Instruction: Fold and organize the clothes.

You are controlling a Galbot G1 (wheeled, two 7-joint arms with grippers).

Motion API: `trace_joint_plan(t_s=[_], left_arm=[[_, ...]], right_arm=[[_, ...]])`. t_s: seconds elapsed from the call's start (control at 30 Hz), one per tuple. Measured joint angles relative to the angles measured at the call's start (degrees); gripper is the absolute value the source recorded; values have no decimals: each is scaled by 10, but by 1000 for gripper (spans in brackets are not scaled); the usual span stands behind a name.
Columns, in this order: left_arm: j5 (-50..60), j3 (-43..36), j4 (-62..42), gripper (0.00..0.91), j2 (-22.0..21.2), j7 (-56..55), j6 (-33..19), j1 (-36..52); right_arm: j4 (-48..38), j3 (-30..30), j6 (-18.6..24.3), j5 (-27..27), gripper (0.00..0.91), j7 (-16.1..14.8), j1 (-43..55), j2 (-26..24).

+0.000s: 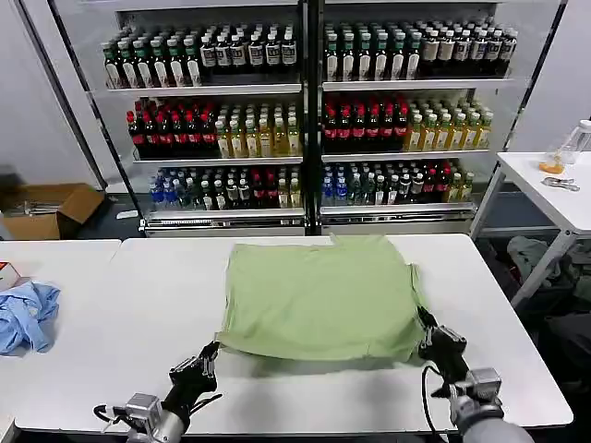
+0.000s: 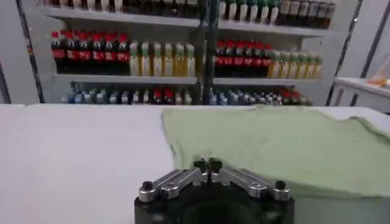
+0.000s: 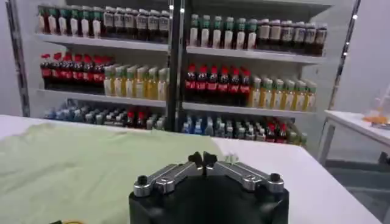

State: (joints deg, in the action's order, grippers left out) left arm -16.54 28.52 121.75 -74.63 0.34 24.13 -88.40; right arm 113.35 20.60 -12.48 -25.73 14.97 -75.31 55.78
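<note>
- Two pincers are hovering at the near corners of the T-shirt, which is lying folded on the white surface.
- Left pincer and right pincer are both closed, gripping nothing.

Head camera high, looking down; wrist cameras low, forward, sharing T-shirt and shelves

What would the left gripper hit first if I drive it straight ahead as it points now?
Probably the near left corner of the green T-shirt; the left gripper, fingers shut, hovers right at it above the white table. Depth is uncertain.
</note>
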Motion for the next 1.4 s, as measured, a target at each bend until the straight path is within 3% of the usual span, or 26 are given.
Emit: trace_joint_plan(t_s=[0.8,0.87,0.93,0.97,1.0,1.4], left_arm=[[-2,-28,-125,20,20,-11,13,128],[-2,-30,-129,121,20,-11,13,132],[-1,-32,-133,715,20,-11,14,134],[-1,-32,-134,907,20,-12,15,136],[-1,-33,-135,907,19,-12,16,137],[-1,-27,-122,907,8,-17,14,125]], right_arm=[[-170,-103,15,41,0,-13,192,23],[-178,-108,14,45,0,-15,200,25],[-183,-113,12,51,0,-16,204,27],[-185,-115,10,54,786,-17,207,28],[-186,-116,8,57,907,-18,208,30],[-163,-97,8,70,907,-17,180,26]])
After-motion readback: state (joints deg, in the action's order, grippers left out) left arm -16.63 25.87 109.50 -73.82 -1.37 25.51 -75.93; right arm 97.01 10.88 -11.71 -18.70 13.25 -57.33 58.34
